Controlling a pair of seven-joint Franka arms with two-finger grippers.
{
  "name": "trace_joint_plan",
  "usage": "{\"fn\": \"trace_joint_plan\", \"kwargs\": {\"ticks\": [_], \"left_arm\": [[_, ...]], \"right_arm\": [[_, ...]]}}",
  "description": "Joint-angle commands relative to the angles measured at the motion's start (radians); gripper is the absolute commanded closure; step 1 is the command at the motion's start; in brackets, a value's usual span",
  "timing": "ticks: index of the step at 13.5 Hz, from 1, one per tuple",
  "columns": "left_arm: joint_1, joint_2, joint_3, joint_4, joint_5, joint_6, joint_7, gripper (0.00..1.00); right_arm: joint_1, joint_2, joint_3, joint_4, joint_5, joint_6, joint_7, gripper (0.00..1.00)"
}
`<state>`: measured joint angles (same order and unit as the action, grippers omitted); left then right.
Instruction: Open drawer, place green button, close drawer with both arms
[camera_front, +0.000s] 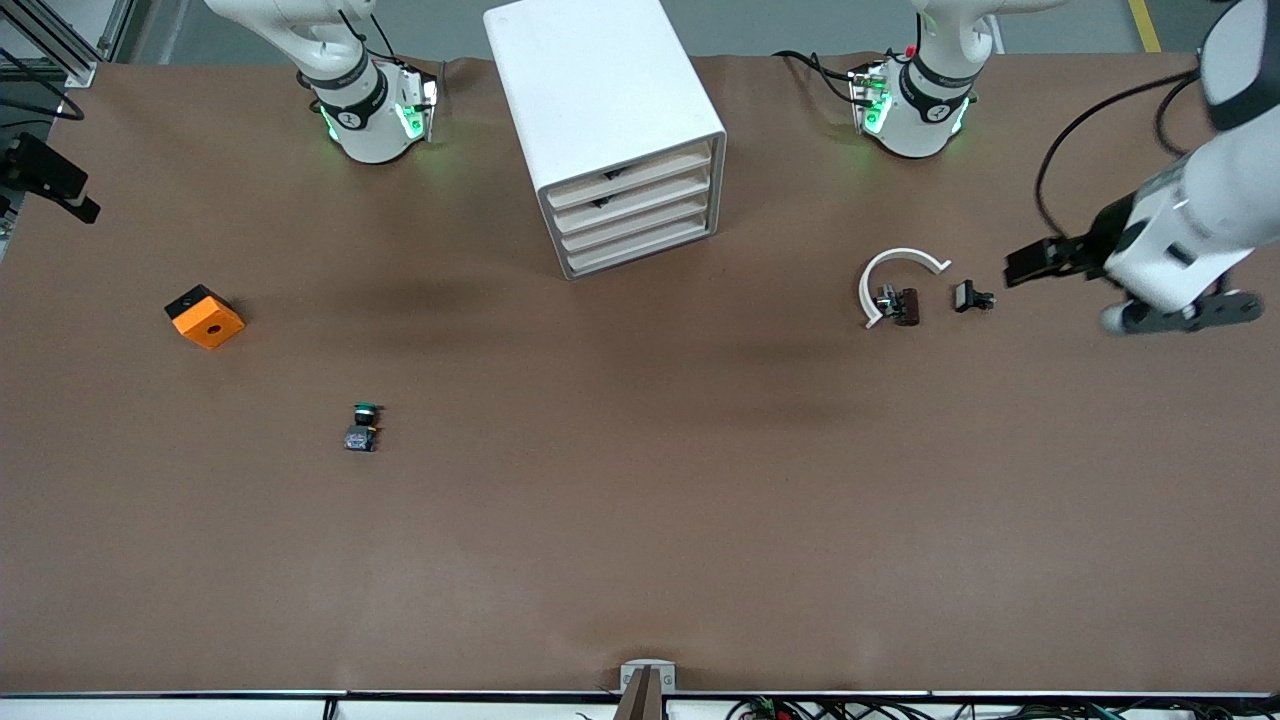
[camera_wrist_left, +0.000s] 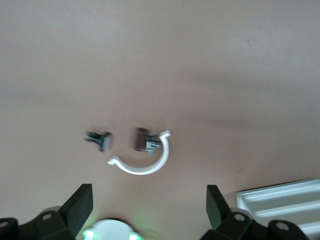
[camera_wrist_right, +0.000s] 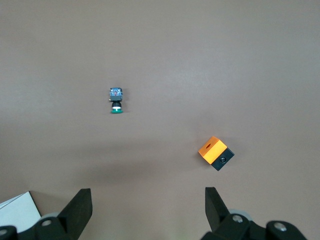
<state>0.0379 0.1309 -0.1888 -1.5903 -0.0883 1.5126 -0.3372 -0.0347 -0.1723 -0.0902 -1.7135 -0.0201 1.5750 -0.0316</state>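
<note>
The white cabinet (camera_front: 600, 90) stands between the two arm bases, and its four drawers (camera_front: 635, 205) are all shut. The button (camera_front: 362, 427) lies on its side on the brown table toward the right arm's end, nearer the front camera than the cabinet. It also shows in the right wrist view (camera_wrist_right: 116, 100). My right gripper (camera_wrist_right: 148, 202) is open and empty, high over the table, apart from the button. My left gripper (camera_wrist_left: 148, 200) is open and empty, high over the left arm's end. The left arm (camera_front: 1170, 240) shows there.
An orange cube (camera_front: 205, 316) with a hole lies toward the right arm's end; it also shows in the right wrist view (camera_wrist_right: 216, 153). A white C-shaped ring (camera_front: 903, 254) and two small dark clips (camera_front: 972, 296) lie toward the left arm's end. A cabinet corner (camera_wrist_left: 280, 200) shows in the left wrist view.
</note>
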Motion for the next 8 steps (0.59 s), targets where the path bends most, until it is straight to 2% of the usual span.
{"fn": "trace_joint_plan", "kwargs": {"ticks": [1,3,5,8], "left_arm": [[-0.035,0.091,-0.037,0.035,-0.025,0.020,-0.199,0.00],[-0.074,0.151,-0.040,0.035,-0.028,0.035,-0.314,0.00],[-0.128,0.215,-0.040,0.035,-0.071,0.055,-0.455,0.00],[-0.208,0.324,-0.040,0.047,-0.093,0.113,-0.707,0.00]], "right_arm": [[-0.030,0.092,0.012,0.025,-0.038,0.002,-0.014,0.00],[-0.039,0.108,0.012,0.022,-0.040,0.019,-0.014,0.00],[-0.036,0.167,0.012,0.029,-0.029,0.001,-0.011,0.00],[-0.030,0.171,0.013,0.046,-0.018,0.008,-0.016,0.00]]}}
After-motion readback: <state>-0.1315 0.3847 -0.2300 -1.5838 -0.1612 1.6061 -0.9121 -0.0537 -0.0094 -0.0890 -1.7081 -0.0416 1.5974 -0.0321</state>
